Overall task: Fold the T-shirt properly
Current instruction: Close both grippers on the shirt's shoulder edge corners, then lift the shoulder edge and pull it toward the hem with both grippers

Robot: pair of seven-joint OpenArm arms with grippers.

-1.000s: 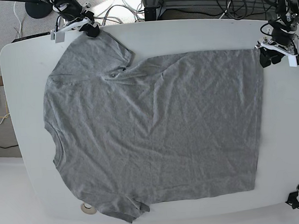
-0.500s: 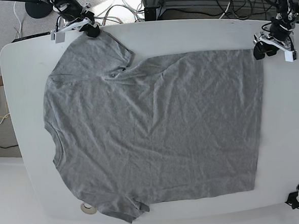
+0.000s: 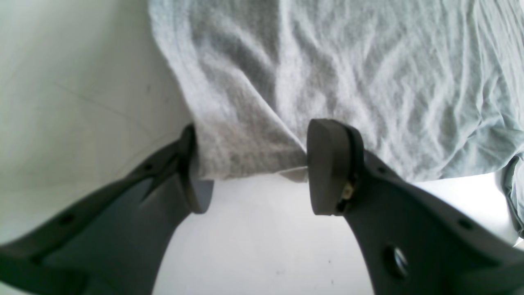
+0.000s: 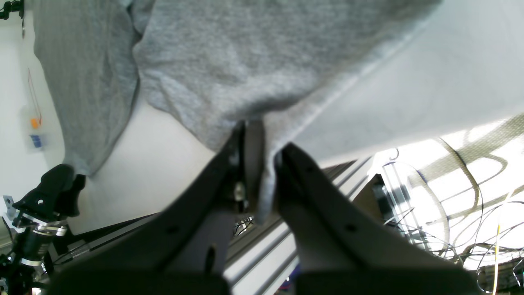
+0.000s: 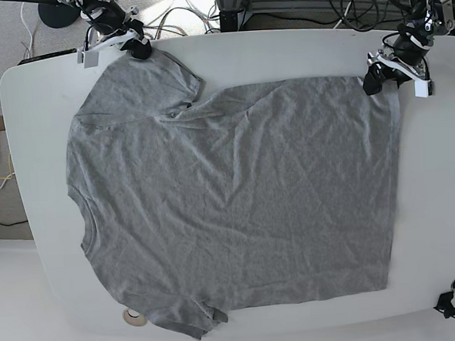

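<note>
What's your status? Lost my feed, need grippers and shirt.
Right gripper shut on sleeve edge. Left gripper open, straddling hem corner. T-shirt flat on table. Nothing in the way.

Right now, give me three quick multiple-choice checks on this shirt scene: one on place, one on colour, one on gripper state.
1. Where is the left gripper?
A. At the shirt's hem corner
B. At the collar
C. Over the middle of the shirt

2. What colour is the T-shirt?
A. White
B. Grey
C. Navy

3. How does the right gripper stand?
A. Wide open above bare table
B. Shut on the sleeve edge
C. Open around the hem

Answers:
1. A: in the left wrist view the hem corner lies between its open jaws, which have not closed on it.
2. B: the cloth is heather grey against the white table in all views.
3. B: the right wrist view shows the fingers pinched together with the sleeve fabric between them.
</note>
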